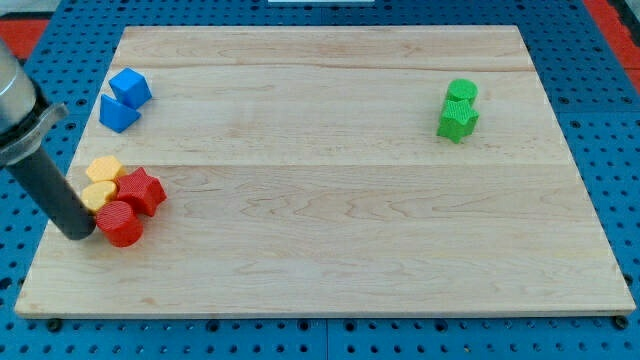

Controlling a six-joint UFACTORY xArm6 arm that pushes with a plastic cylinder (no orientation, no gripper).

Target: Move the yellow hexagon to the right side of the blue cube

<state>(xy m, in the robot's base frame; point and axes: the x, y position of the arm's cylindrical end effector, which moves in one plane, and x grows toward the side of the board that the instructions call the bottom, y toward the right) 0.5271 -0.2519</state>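
Item 1, yellow hexagon: lies near the view's left edge of the board, topmost in a tight cluster. It touches the yellow heart just below it, and the red star sits just beside it on the view's right. It is well below the blue cube and not yet at that cube's right side.

Item 2, blue cube: at the view's upper left, touching a second blue block just below it, shape not clear to me. The wood to the cube's right is the place I judge the hexagon must reach.

Item 3, my tip: I carry no jaws, only a plain rod, grasping nothing. It stands at the cluster's lower left, touching or nearly touching the red cylinder; I cannot tell which. From here, I judge, a push would drive the whole cluster rather than the hexagon alone.

Item 4, yellow heart: wedged between hexagon and red cylinder.

Item 5, red star and red cylinder: touching each other, on the cluster's right and bottom.

Item 6, green pair: a green cylinder above a green star, touching, well apart at the view's upper right.

Containers: none; everything lies loose on the board.
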